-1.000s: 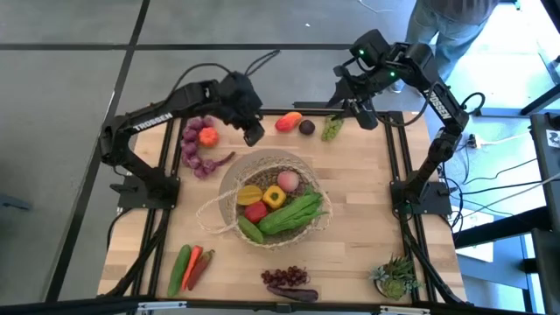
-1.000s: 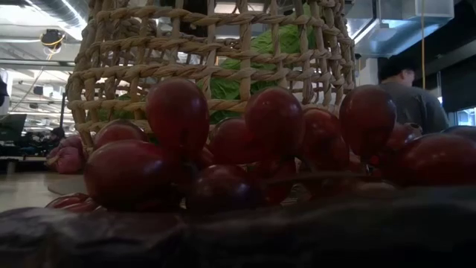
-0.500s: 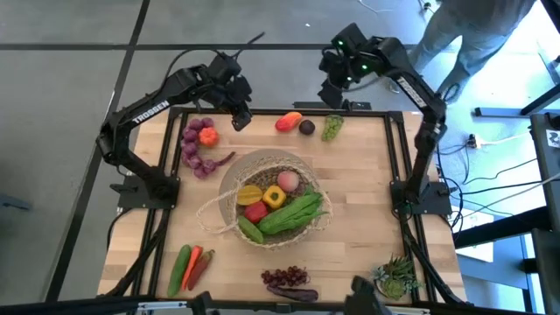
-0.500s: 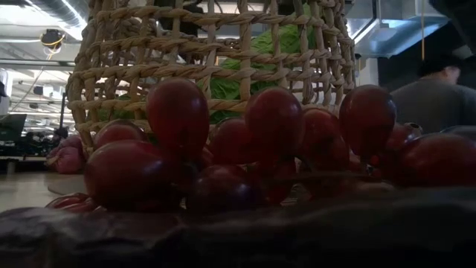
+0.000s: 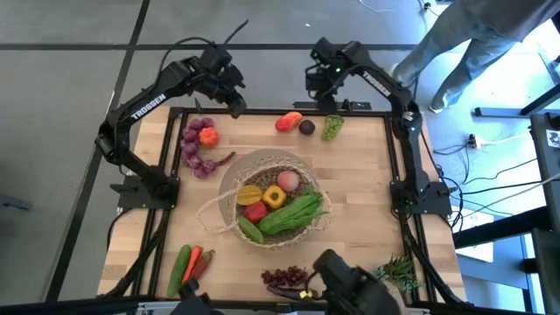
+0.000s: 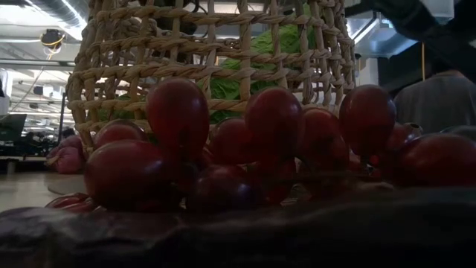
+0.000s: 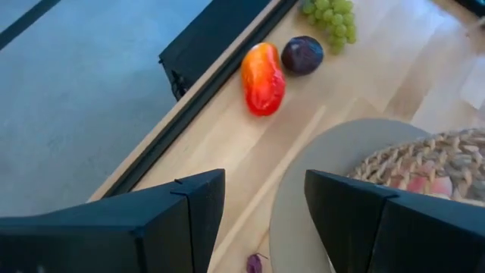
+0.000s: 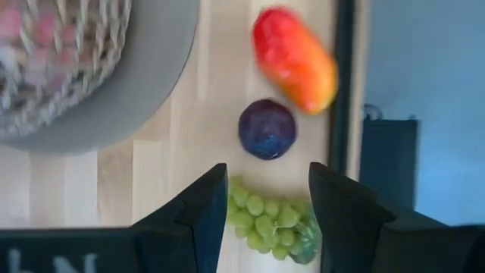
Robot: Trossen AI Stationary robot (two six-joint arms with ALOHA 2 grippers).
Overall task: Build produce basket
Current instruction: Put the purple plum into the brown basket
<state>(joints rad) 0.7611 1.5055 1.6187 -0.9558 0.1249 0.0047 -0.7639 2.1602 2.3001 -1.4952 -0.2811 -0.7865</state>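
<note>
The woven basket (image 5: 268,203) sits mid-table on a grey mat and holds a yellow pepper, a tomato, a cucumber and green leaves. By the far edge lie a red-orange pepper (image 5: 289,122), a dark plum (image 5: 306,127) and green grapes (image 5: 332,128). My right gripper (image 5: 325,92) hangs open above the far edge, and the green grapes (image 8: 265,220) show just beyond its fingers. My left gripper (image 5: 232,98) is open over the far left corner and holds nothing; its wrist view shows the pepper (image 7: 262,78) and plum (image 7: 302,54).
Purple grapes with an orange fruit (image 5: 198,144) lie at the far left. A cucumber and chillies (image 5: 189,265) lie near left, dark grapes (image 5: 287,280) near centre, a potted plant (image 5: 395,276) near right. A dark object (image 5: 354,287) covers the near edge. A person (image 5: 472,39) stands beyond the far right corner.
My left gripper has swung away from the basket toward the table's far left corner. My right gripper has moved toward the table's left along the far edge and now stands over the green grapes. A dark object has come into the high view at the near edge.
</note>
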